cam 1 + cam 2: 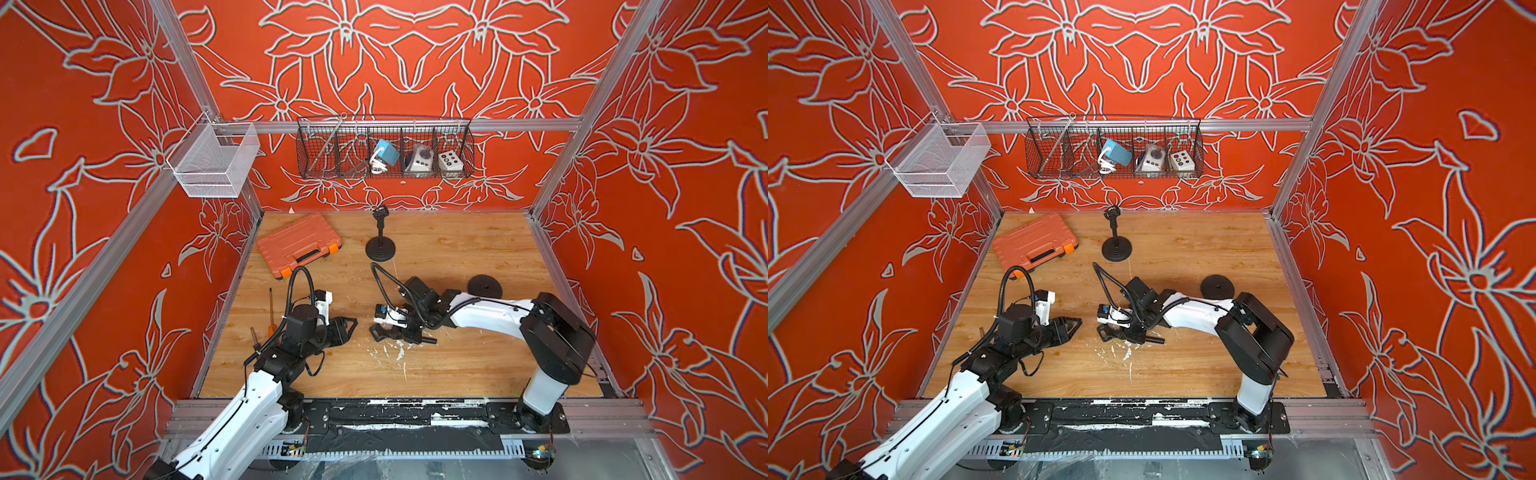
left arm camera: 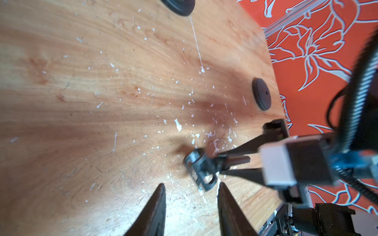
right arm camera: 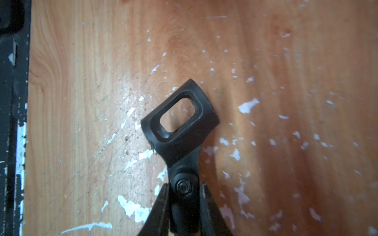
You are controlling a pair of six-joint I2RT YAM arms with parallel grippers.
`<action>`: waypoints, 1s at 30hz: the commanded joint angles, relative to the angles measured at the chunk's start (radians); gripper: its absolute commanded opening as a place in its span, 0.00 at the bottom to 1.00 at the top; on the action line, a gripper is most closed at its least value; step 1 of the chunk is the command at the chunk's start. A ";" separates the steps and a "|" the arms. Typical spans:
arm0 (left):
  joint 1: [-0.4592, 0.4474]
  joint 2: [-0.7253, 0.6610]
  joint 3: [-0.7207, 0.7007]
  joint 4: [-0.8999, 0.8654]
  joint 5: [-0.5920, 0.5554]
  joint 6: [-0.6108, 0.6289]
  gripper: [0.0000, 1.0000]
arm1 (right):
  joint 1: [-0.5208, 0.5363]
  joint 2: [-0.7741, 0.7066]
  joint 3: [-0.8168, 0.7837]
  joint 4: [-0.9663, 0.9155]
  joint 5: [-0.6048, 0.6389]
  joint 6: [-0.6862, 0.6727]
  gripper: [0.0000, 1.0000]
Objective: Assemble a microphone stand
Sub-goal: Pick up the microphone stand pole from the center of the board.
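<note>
A black microphone clip (image 3: 180, 118) with a short rod behind it lies low over the wooden table (image 1: 457, 365). My right gripper (image 3: 184, 188) is shut on the clip's pivot joint. In both top views this gripper (image 1: 384, 330) sits mid-table. My left gripper (image 2: 191, 186) is open with nothing between its fingers, its tips just short of the clip (image 2: 201, 171). In a top view the left gripper (image 1: 353, 322) points toward the right one. A loose round black base (image 1: 484, 286) lies behind the right forearm. An assembled black stand (image 1: 380, 237) is upright at the back.
An orange tool case (image 1: 298, 243) lies at the back left. A screwdriver (image 1: 271, 309) lies by the left wall. A black wire basket (image 1: 384, 151) and a white mesh basket (image 1: 214, 160) hang on the frame. White paint flecks (image 1: 399, 353) mark the table.
</note>
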 commanded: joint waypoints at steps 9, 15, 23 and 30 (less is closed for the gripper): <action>-0.034 0.071 0.072 0.185 0.145 0.031 0.49 | -0.257 -0.276 -0.195 0.288 -0.157 0.392 0.00; -0.062 0.130 0.067 0.431 0.269 0.019 0.50 | -0.316 -0.399 -0.198 0.382 -0.240 0.567 0.01; -0.174 0.329 0.202 0.568 0.393 0.071 0.51 | -0.324 -0.471 -0.174 0.575 -0.322 0.713 0.02; -0.208 0.424 0.310 0.590 0.384 0.091 0.48 | -0.324 -0.458 -0.159 0.749 -0.391 0.834 0.02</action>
